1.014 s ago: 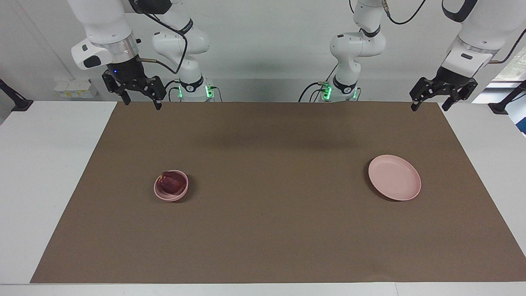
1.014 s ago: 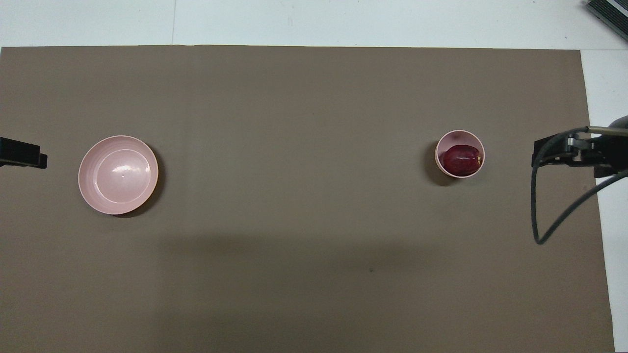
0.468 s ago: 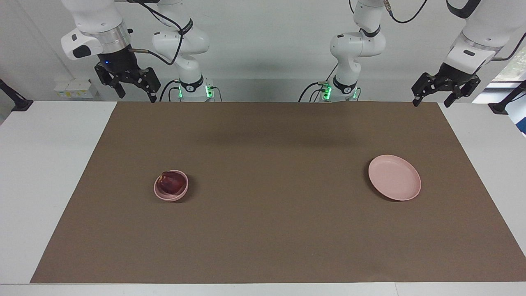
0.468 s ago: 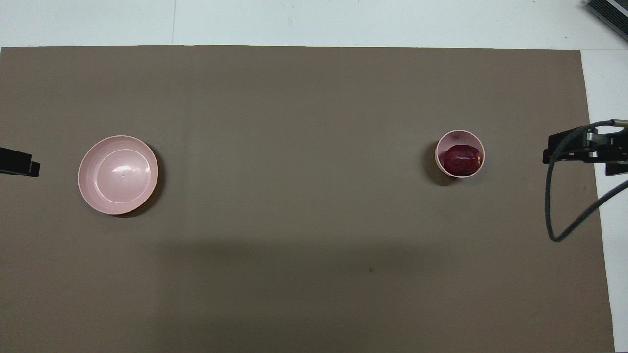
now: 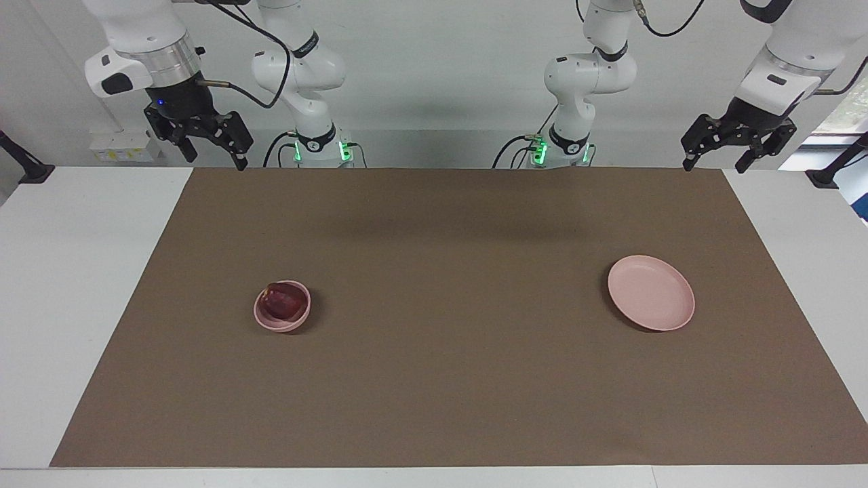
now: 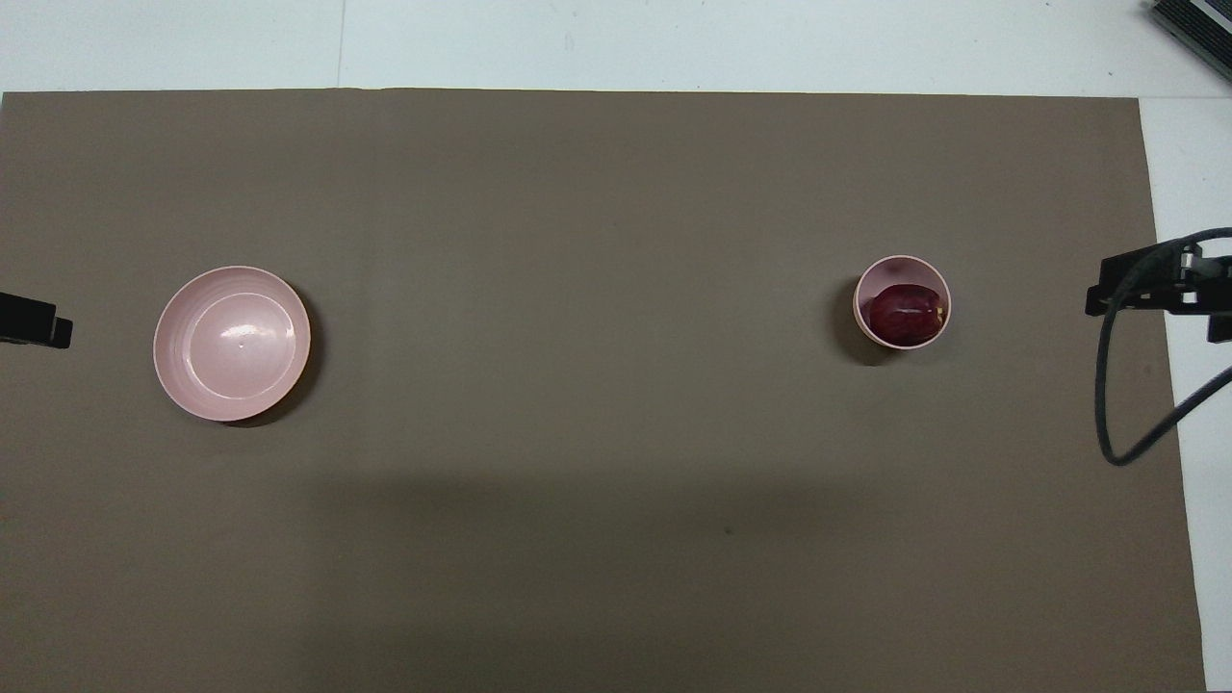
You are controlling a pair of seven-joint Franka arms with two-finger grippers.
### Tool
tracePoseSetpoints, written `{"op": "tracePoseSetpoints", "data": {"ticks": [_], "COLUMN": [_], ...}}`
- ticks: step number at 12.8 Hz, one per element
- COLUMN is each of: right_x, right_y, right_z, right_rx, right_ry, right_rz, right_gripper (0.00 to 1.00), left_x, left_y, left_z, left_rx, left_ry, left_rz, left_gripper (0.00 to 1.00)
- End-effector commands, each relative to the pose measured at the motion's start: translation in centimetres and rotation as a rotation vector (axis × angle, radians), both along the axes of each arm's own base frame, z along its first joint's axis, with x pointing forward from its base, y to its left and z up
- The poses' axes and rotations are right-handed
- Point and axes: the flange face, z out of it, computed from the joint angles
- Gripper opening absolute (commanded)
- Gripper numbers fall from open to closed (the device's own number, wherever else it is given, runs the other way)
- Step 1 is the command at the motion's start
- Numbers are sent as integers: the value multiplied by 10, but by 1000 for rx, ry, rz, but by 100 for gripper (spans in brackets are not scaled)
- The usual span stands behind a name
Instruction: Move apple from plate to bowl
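Note:
The dark red apple [image 5: 283, 301] [image 6: 905, 313] sits inside the small pink bowl [image 5: 266, 321] [image 6: 871, 279] toward the right arm's end of the table. The flat pink plate [image 5: 651, 293] [image 6: 231, 344] lies bare toward the left arm's end. My right gripper [image 5: 211, 150] is open and empty, raised over the brown mat's side edge at the right arm's end; only its edge shows in the overhead view [image 6: 1121, 289]. My left gripper [image 5: 715, 154] is open and empty, raised near the mat's side edge at the left arm's end; only a bit of its edge shows in the overhead view [image 6: 34, 322].
A brown mat [image 5: 447, 379] covers most of the white table [image 5: 74, 271]. A black cable [image 6: 1116, 423] hangs from the right arm over the mat's edge. Black clamps [image 5: 27, 169] stand at both table ends.
Both grippers have barely moved, the right one drifting slightly outward toward its own end of the table. The apple, bowl and plate have not moved.

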Motion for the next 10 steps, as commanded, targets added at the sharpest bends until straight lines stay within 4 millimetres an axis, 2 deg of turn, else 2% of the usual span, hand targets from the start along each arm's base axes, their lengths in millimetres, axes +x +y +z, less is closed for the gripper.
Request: {"op": "tracePoseSetpoints", "data": {"ticks": [1,4,10], "right_x": [0,-1,-1], "right_y": [8,15,18], "right_z": [4,1,0], "right_rx": [-5,-3,-3], "right_ry": [0,22,26], "right_rz": [25,38,44], "right_gripper": [100,100,100], "left_x": [0,0,0], "left_y": [3,0,2], "left_z": [4,4,4], "left_rx": [4,5,4], "left_ry": [10,12,12], "left_rz": [-8,-12,-9], "left_gripper": [100,100,100]}}
